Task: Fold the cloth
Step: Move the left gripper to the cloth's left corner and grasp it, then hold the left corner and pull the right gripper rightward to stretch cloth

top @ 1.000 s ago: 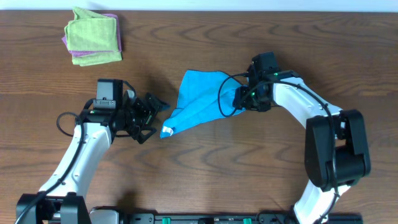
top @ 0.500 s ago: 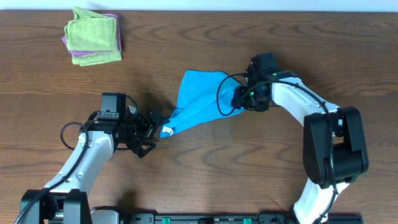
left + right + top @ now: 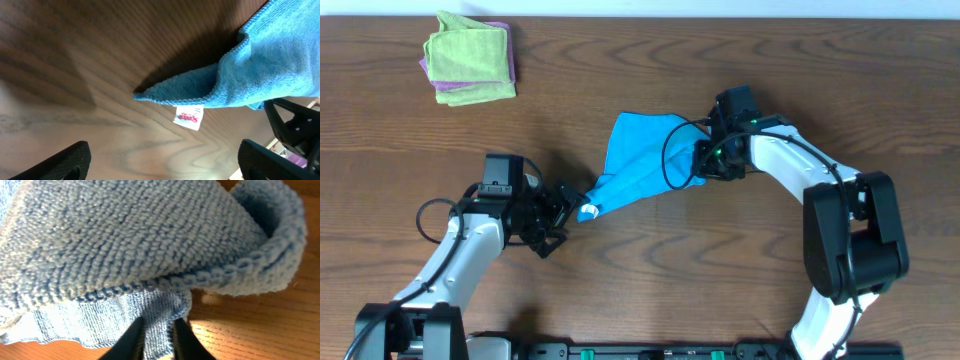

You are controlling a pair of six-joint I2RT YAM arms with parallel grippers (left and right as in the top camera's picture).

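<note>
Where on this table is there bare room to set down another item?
Bare wood lies between the folded green-and-purple stack and the cloth, across the far right corner beyond the right arm, and in front between both arms. The middle is crowded: left gripper open at the cloth's tagged corner, right gripper shut on its other edge.

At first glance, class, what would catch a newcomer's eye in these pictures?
The bright blue cloth lies bunched mid-table, its right edge pinched in the right hand, its tagged corner pointing toward the open left hand. Folded green and purple cloths sit stacked at the far left corner.
</note>
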